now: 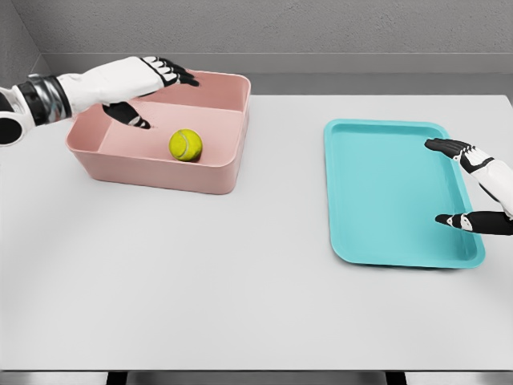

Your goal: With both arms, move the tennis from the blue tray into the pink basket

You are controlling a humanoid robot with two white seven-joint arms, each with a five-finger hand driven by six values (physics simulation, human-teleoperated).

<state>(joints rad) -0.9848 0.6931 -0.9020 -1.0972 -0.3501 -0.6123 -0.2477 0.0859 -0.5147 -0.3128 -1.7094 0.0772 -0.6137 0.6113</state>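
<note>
Head view. A yellow-green tennis ball (pixel 186 145) is seen resting on the floor of the pink basket (pixel 152 172), close to its front wall and a little right of the middle. The basket is placed at the left of the white surface (pixel 240 305). The left hand (pixel 144 88) is held over the basket's rear left part, fingers spread and extended, thumb pointed downward, with nothing grasped and no contact with the ball. The blue tray (pixel 385 192) is laid flat at the right of the surface, well apart from the basket, with nothing lying on it. The right hand (pixel 473 188) is shown above the tray's right edge, fingers and thumb parted, nothing held between them.
</note>
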